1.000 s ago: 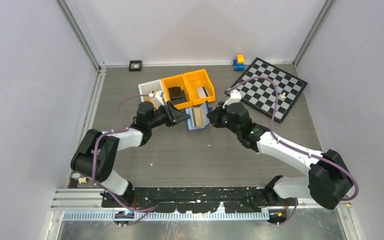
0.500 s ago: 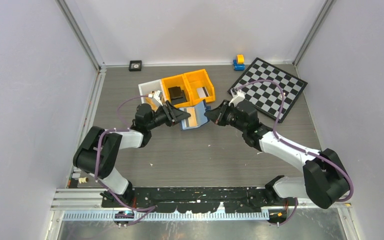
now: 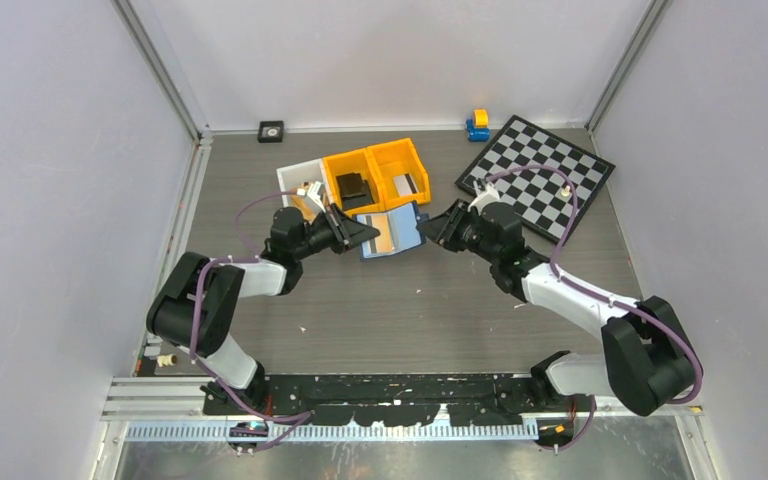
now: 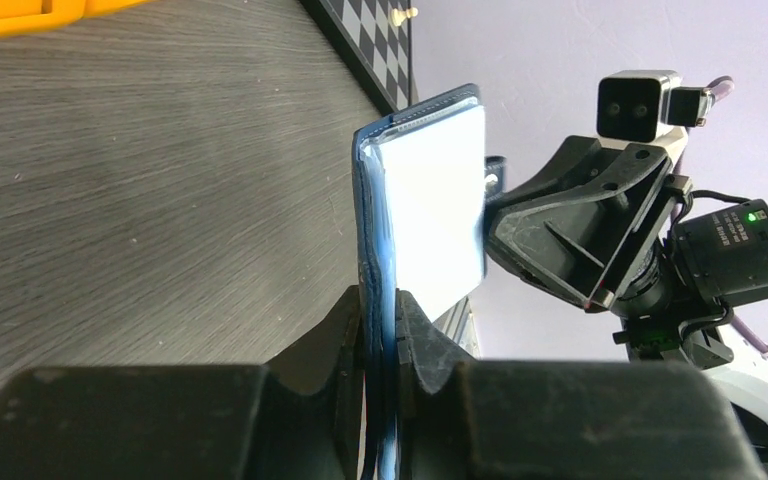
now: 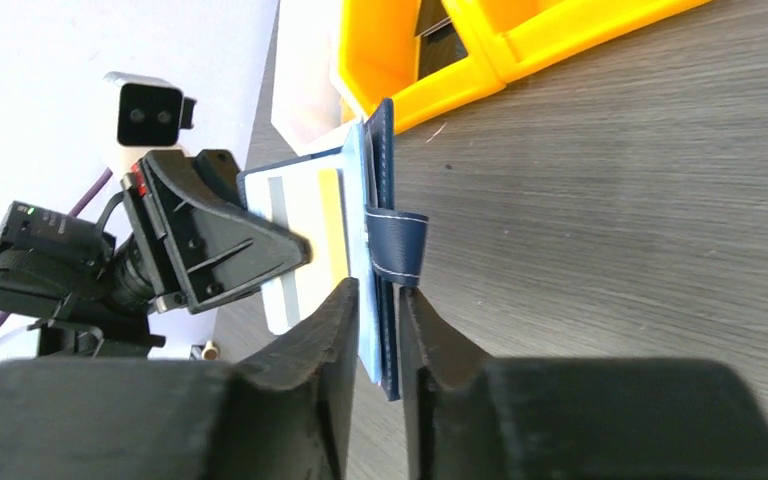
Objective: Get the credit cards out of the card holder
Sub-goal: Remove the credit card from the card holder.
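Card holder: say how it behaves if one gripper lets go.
Likely floppy: the holder hangs spread from left gripper alone, hinged at its fold, so a freed half should swing. Probably light: one edge pinch carries it.

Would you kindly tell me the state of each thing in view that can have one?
card holder, open, held by the left hand.
credit cards, tucked inside the holder.
left hand, shut on the holder's edge.
right hand, slightly open at the opposite flap.
chessboard, unfolded flat.

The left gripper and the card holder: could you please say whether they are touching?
Touching. The left wrist view shows the left gripper pinching the card holder, a finger pressed on each side of its edge.
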{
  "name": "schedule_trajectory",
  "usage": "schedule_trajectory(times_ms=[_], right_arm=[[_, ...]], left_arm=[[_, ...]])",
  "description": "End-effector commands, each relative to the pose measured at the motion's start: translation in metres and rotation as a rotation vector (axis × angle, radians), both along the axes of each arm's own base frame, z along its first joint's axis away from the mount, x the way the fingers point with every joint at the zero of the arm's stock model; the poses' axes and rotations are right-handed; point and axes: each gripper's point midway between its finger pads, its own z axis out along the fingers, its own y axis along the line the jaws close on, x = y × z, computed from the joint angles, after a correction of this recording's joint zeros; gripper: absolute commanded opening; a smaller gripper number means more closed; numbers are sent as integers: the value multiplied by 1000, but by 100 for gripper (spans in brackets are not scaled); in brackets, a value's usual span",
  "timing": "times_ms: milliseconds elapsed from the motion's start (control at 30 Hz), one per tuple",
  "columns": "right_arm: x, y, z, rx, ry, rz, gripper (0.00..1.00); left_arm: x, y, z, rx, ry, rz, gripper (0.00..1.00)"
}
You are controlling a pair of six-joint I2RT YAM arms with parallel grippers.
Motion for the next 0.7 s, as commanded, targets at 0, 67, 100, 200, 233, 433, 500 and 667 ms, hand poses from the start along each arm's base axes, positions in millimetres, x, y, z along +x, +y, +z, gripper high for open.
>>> schedule_trajectory(times_ms=[0, 67, 100, 200, 233, 433, 500, 667], right_arm=[[16, -12, 9, 12, -15, -69, 32], [18, -17, 11, 7, -15, -88, 39], [18, -20, 11, -2, -16, -100, 41], [17, -34, 15, -45, -37, -155, 45], [16, -38, 20, -51, -53, -172, 47], [1, -37, 51, -23, -173, -118, 52], [-4, -27, 57, -8, -197, -53, 52], [-16, 4, 67, 58, -237, 110, 50]], left_arm=[[1, 2, 26, -13, -93, -6, 8], [0, 3, 26, -12, -95, -6, 8], [0, 3, 26, -10, -95, -6, 7], [0, 3, 25, -8, -87, -5, 7], [0, 3, 24, -8, -86, -5, 7], [3, 5, 17, 24, -66, 11, 3], [3, 6, 15, 33, -64, 15, 3], [2, 5, 16, 33, -68, 9, 3]])
